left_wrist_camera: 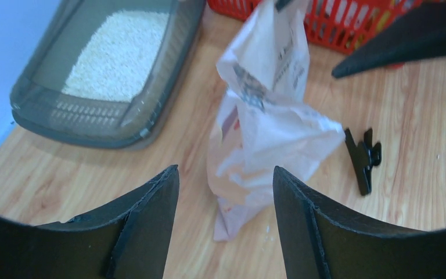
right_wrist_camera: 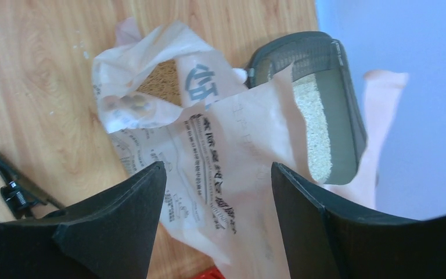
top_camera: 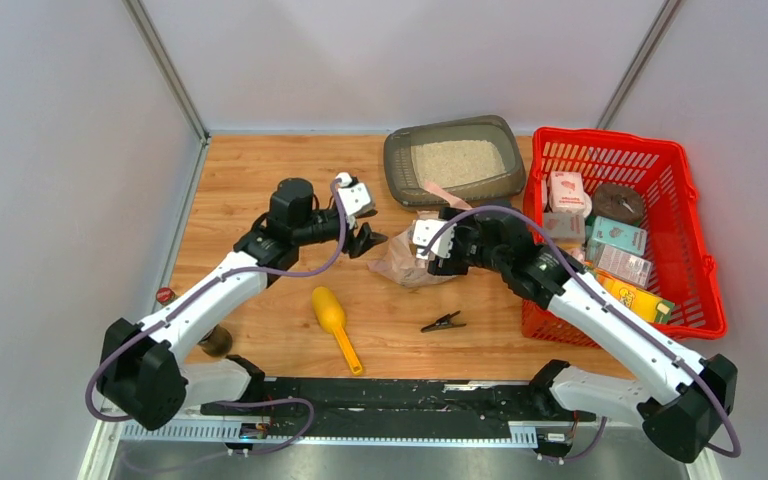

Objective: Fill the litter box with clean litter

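Observation:
The litter box [top_camera: 398,160] is a dark grey tray at the back of the table, with clean litter [top_camera: 458,162] spread pale beige inside it. The left wrist view shows the litter box [left_wrist_camera: 46,116] and the clean litter [left_wrist_camera: 119,55] at upper left. A crumpled pale paper bag [top_camera: 407,262] with printed text stands on the wood between both grippers. My left gripper [top_camera: 368,240] is open just left of it, the bag [left_wrist_camera: 267,128] ahead of its empty jaws. My right gripper [right_wrist_camera: 218,171] is open at the bag [right_wrist_camera: 226,145], the paper loose between wide jaws.
A red mesh basket [top_camera: 695,240] full of boxes stands at the right. A yellow scoop [top_camera: 335,322] and a black clip [top_camera: 443,322] lie on the wood in front of the bag. Grey walls enclose the table on three sides.

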Robot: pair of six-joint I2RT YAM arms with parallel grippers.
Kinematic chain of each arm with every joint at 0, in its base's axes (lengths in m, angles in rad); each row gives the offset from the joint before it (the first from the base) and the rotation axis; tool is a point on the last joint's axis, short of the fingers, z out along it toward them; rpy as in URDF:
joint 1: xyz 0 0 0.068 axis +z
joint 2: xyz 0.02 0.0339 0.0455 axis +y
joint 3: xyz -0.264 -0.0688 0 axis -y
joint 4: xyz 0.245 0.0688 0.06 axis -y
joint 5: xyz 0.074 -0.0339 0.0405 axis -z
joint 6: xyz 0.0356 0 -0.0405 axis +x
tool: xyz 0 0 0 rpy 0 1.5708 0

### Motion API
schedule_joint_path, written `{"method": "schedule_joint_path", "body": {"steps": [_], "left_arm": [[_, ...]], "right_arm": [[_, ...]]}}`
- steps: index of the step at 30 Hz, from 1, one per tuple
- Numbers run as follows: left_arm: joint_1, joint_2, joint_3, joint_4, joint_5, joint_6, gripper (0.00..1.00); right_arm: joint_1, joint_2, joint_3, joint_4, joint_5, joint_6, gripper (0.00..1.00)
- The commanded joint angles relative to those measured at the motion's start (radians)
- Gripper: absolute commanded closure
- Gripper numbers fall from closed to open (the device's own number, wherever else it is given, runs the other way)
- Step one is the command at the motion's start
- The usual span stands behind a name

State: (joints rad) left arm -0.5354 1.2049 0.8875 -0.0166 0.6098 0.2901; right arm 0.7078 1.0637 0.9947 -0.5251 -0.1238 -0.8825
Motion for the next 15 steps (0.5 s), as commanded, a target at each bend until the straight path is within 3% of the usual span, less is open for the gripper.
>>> {"method": "schedule_joint_path", "body": {"steps": [1,8,11,15], "left_arm": [[-0.006,0.067,0.108,0.083,0.024,-0.164,0.32],[-0.023,0.212,0.22,0.093,0.073,-0.314,0.32],[-0.035,0.277,0.286,0.049,0.102,-0.322,0.33],[-0.067,0.295,0.304,-0.014,0.039,-0.26,0.34]], "right_arm": [[-0.002,0.012,0.004,0.166,0.065,-0.016,0.27],[-0.004,-0.008,0.045,0.189,0.113,-0.039,0.26],[-0.002,-0.034,0.048,0.166,0.121,-0.078,0.26],[-0.002,-0.087,0.022,0.163,0.084,-0.176,0.21]]}}
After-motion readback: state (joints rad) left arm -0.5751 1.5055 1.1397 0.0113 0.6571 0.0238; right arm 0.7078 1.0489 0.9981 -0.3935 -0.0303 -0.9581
